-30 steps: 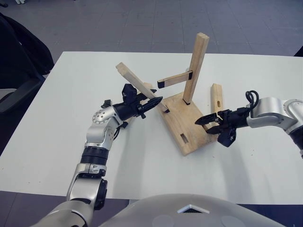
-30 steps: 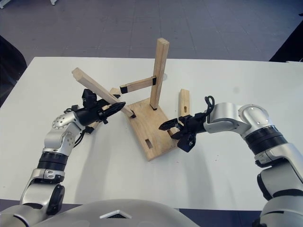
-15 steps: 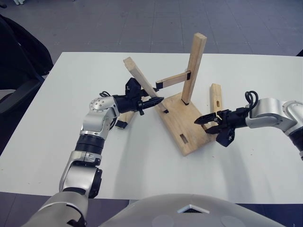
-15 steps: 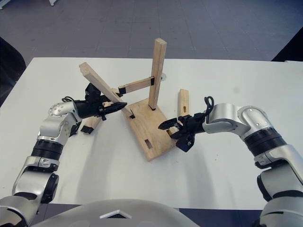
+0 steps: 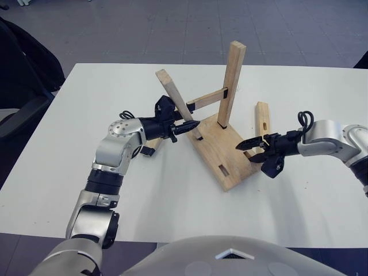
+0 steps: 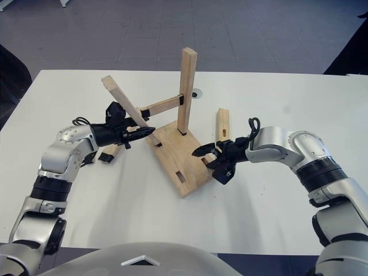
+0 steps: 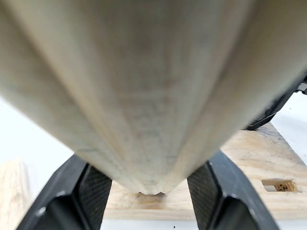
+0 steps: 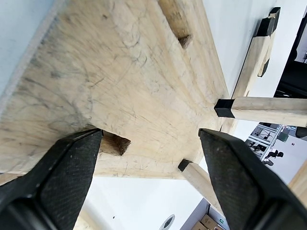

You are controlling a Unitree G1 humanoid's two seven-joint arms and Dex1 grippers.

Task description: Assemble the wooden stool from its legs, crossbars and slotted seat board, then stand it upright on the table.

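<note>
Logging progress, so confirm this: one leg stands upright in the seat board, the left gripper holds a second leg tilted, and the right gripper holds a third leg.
Wrong on the last part. The right gripper holds no leg: it is open at the edge of the seat board, and the third leg lies loose on the table just beyond it, as the left eye view shows. The rest stands.

Both head views look forward and down over the white table [image 5: 57,144], sharing one scene. The left wrist view sits against a pale wooden leg [image 7: 144,86]; the right wrist view looks closely across the slotted wooden seat board [image 8: 120,86].
</note>
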